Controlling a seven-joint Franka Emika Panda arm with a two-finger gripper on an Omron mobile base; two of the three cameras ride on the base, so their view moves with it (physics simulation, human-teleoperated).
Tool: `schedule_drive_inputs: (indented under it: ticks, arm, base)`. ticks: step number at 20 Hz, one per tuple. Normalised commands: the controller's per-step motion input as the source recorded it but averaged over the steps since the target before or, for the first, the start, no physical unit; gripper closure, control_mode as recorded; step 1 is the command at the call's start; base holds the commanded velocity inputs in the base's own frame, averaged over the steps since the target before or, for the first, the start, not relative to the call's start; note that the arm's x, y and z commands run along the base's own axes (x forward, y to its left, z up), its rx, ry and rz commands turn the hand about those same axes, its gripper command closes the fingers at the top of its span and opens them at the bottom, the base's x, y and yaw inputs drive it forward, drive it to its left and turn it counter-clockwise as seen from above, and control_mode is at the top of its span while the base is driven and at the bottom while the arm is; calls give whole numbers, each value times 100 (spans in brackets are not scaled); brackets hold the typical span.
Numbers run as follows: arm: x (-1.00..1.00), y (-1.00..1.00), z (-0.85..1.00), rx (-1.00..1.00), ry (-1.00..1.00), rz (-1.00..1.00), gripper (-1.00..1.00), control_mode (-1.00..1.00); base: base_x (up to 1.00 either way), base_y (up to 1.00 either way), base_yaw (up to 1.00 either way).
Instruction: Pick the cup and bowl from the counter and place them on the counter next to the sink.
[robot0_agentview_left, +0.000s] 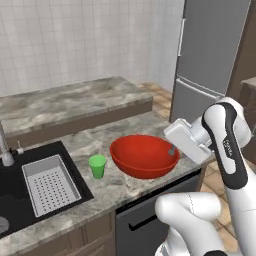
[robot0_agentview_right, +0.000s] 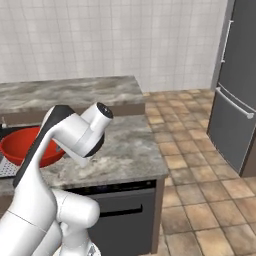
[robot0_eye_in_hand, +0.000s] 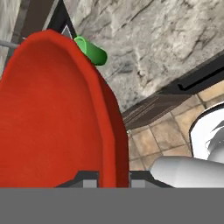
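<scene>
Red and glossy, the bowl (robot0_agentview_left: 144, 156) is held upright above the counter (robot0_agentview_left: 115, 187), opening facing up, its near rim toward the counter's front edge. The cup (robot0_agentview_left: 97, 166) stands just to its left, mouth up, long axis vertical, between the bowl and the sink (robot0_agentview_left: 20, 200) — already close beside the basin and its drainer tray (robot0_agentview_left: 50, 185), so that half looks done.

The bowl is what remains. The gripper (robot0_agentview_left: 172, 150) has one finger inside the right rim and, in the hand view, the rim (robot0_eye_in_hand: 111, 131) runs between the two fingertips (robot0_eye_in_hand: 89, 181) — it looks clamped on that edge. The bowl is raised clear of the counter.
</scene>
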Motion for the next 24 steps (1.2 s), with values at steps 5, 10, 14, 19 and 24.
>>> schedule_drive_inputs:
  ticks: [5,10,14,19,24]
  arm:
    - [0,0,0,0,0,0,100,100]
    - [0,0,0,0,0,0,100,100]
    - [0,0,0,0,0,0,100,100]
    - [0,0,0,0,0,0,100,100]
    - [0,0,0,0,0,0,100,100]
  base:
    - [25,-69,-18]
    - [0,-28,1]
    - [3,1,7]
    - [5,22,14]
    - [1,1,2]
